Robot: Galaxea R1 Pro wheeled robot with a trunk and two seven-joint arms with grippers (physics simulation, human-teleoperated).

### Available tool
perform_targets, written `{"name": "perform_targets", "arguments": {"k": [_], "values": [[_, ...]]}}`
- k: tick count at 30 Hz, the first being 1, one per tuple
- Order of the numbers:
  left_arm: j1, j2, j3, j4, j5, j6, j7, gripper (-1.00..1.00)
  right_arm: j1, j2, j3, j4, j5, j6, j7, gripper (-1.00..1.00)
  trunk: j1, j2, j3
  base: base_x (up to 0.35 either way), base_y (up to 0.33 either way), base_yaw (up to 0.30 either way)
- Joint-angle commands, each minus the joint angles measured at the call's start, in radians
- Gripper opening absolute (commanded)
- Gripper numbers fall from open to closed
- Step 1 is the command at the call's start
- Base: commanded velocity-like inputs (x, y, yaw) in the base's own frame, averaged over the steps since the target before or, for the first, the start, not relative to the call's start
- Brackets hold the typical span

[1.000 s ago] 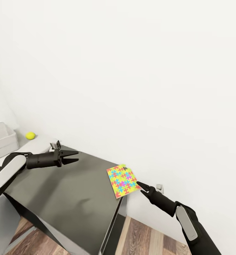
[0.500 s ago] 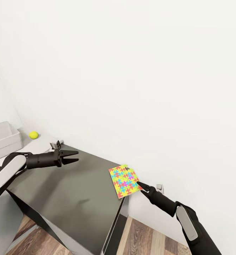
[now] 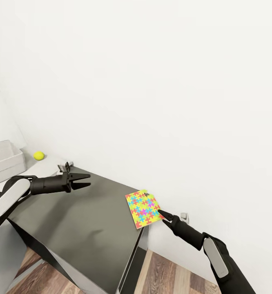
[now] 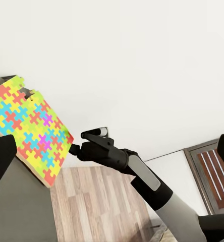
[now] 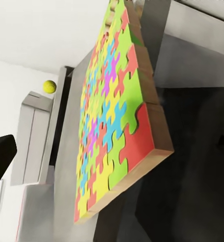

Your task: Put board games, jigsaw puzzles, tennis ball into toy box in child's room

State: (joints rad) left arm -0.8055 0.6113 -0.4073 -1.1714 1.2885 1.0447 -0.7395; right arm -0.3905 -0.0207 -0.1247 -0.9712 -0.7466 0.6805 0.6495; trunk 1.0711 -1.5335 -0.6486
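- Jigsaw puzzle [image 3: 143,208] lies flat at the far right corner of the dark-grey table [image 3: 83,220], one edge overhanging
- right gripper [image 3: 162,216] sits just beside that edge, tips parted wide, gripping nothing
- left gripper [image 3: 83,181] hovers over the table, jaws spread, empty
- tennis ball [image 3: 39,155] rests near the toy box [image 3: 3,161]

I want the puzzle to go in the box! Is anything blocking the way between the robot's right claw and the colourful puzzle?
Nothing visible is in the way. The right gripper is right at the corner of the jigsaw puzzle, which lies at the edge of the dark table, with no other thing between them.
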Motion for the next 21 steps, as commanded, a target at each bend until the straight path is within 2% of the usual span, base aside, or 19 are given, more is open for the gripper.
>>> {"name": "perform_targets", "arguments": {"k": [1, 21], "values": [[-0.001, 0.001, -0.002, 0.001, 0.0, 0.003, -0.004, 1.0, -0.001, 0.0, -0.002, 0.0, -0.004, 0.006, 0.001, 1.0, 0.0, -0.001, -0.001, 0.0, 0.0, 0.0], [-0.001, 0.0, -0.002, 0.001, 0.0, 0.003, -0.004, 1.0, -0.001, -0.004, -0.006, 0.0, -0.004, 0.006, 0.001, 1.0, 0.0, -0.001, -0.001, 0.0, 0.0, 0.043]]}}
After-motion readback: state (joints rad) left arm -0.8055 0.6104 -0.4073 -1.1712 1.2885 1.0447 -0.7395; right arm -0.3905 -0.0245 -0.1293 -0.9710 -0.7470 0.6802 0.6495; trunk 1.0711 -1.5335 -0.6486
